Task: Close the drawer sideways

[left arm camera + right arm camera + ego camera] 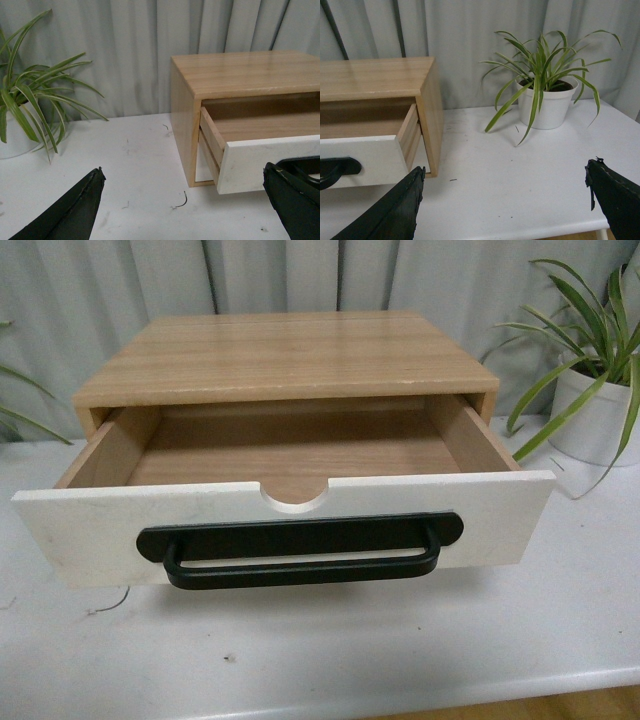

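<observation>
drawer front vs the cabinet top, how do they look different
The drawer front is white; the cabinet top is light wood. The drawer front stands upright, pulled out; the cabinet top lies flat. The drawer front bears a black bar handle and a half-round notch; the cabinet top is plain. Both are wide rectangular panels.

Drawer (pixel 90 530): matt white front, light wood-grain sides. Handle (pixel 300 550): smooth satin black. Table (pixel 400 650): scuffed matt white.

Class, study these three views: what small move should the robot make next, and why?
Probably bring the left claw up to the white front panel of the drawer, ready to push. The drawer stands well out of the cabinet, and the left claw and right claw are open, holding nothing.
</observation>
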`<state>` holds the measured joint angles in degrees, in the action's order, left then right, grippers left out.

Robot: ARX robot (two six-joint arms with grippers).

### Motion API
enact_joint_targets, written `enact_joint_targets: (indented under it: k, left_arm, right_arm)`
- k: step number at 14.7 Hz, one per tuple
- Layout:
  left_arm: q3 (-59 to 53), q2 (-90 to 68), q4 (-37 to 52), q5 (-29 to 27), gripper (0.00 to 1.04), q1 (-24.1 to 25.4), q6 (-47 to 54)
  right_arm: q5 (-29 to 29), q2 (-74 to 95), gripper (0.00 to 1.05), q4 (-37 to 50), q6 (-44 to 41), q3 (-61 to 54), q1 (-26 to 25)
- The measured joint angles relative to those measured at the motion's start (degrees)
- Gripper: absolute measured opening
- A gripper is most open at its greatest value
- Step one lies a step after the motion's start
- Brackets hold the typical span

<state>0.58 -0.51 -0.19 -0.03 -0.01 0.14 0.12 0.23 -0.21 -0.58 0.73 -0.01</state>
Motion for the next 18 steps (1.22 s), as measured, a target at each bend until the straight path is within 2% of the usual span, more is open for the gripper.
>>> enact_joint_targets:
  k: [12, 13, 14, 15, 17, 18]
  left_arm:
    - [0.0, 0.0, -0.02, 0.0, 0.98, 0.0, 0.0]
    - [0.72, -0.52, -3.06, 2.58, 0.98, 0.87, -1.99]
    - [2.1, -3.23, -6.71, 7.61, 0.98, 2.4, -6.08]
    - [3.3, -5.97, -8.74, 10.71, 0.98, 1.92, -11.54]
    - [3.87, -8.44, -8.96, 11.19, 0.98, -1.22, -21.97]
    - [4.17, -9.7, -8.83, 10.54, 0.98, -2.89, -26.23]
  right_arm:
    - [0.02, 0.0, 0.98, -0.07, 0.0, 0.0, 0.0]
    - [8.13, 3.17, 0.98, -7.82, 3.96, 2.56, 3.74]
    - [16.35, 9.94, 0.98, -11.37, 8.44, 5.53, 8.46]
    - [21.92, 15.06, 0.98, -9.27, 9.62, 7.58, 12.2]
    - [27.23, 21.68, 0.98, -7.21, 6.82, 12.5, 17.79]
    - [27.36, 24.96, 0.98, -7.19, 3.39, 14.75, 20.41]
